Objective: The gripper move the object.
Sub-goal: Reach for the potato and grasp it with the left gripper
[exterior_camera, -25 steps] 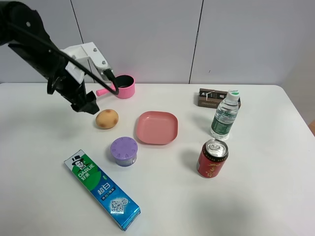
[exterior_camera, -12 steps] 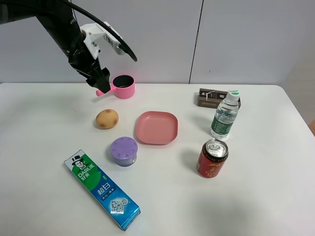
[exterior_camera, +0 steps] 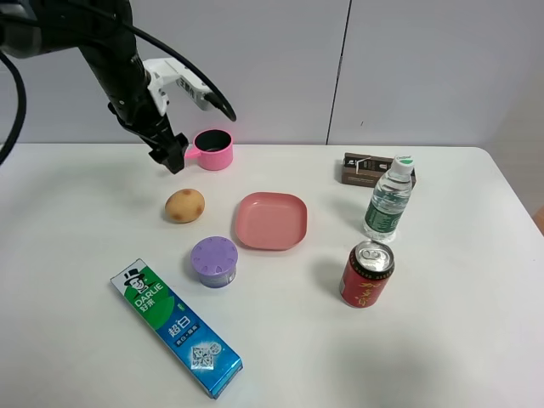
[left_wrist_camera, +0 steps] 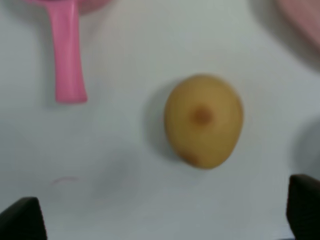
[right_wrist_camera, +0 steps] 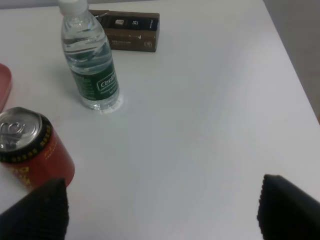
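Position is the change. A second ago the left gripper (exterior_camera: 169, 157) sat high over the counter (exterior_camera: 76, 229), just left of the potato (exterior_camera: 184, 205). It has since swung to the far side, and now hangs beside the handle of the small pink pan (exterior_camera: 213, 150), slightly lower than half a second ago. Its fingers are spread wide with nothing between them. The left wrist view shows only the two black tips at the corners, with the potato (left_wrist_camera: 204, 120) lying on bare counter ahead of them. The potato has not shifted at all. I judge that the arm is lining up afresh from above, so the task is at its start, with descent, closing and carrying all still to do.

Obstacles are few but close. The pan's handle (left_wrist_camera: 67, 57) ends near the potato's far-left side, and a finger could clip it on the way down. The pink plate (exterior_camera: 270, 221) sits just right of the potato. The purple lidded container (exterior_camera: 214, 260) is on its near side, and the toothpaste box (exterior_camera: 176, 327) is nearer still. Well to the right stand the water bottle (exterior_camera: 388, 200), red can (exterior_camera: 366, 273) and brown box (exterior_camera: 370, 169). The right gripper (right_wrist_camera: 162, 210) hangs over that end, also spread and empty.
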Controlling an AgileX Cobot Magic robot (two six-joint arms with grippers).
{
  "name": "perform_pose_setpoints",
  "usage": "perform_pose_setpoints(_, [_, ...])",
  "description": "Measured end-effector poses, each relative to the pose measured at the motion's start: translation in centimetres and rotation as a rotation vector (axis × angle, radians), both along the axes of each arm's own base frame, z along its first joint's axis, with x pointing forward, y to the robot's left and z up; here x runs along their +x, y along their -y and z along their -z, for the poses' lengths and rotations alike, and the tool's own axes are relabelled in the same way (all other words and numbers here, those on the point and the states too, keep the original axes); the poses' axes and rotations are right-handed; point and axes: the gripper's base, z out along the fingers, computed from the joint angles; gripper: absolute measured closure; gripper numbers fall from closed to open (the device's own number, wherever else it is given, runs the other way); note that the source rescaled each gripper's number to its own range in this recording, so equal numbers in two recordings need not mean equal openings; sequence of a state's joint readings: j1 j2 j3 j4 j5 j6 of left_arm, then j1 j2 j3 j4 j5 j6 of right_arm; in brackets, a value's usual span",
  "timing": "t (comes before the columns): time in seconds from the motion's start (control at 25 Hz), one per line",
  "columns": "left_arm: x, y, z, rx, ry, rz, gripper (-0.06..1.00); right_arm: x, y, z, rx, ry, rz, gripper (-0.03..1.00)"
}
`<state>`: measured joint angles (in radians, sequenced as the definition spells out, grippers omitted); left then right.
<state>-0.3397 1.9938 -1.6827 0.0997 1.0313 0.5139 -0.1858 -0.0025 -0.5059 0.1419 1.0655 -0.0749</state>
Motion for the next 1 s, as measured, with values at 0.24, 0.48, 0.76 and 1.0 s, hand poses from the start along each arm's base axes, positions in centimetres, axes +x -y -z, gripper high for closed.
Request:
perform_pose_setpoints(0.24, [0.5, 0.6, 1.9, -0.029, -0.038, 0.014, -0.05, 0.0, 0.0, 0.0, 0.0, 0.0, 0.0, -0.03])
perform_pose_setpoints(0.48, [0.9, 0.9, 4.5, -0.025, -0.107, 0.007, -0.05, 0.0, 0.0, 0.0, 0.0, 0.0, 0.0, -0.03])
perform_pose_setpoints(0.76, [1.5, 1.4, 5.9, -0.06, -0.099, 0.014, -0.05, 0.0, 0.0, 0.0, 0.0, 0.0, 0.0, -0.03])
perform_pose_setpoints(1.0, [1.7, 1.7, 8.1, -0.067, -0.143, 0.013, -0.05, 0.0, 0.0, 0.0, 0.0, 0.0, 0.0, -0.03])
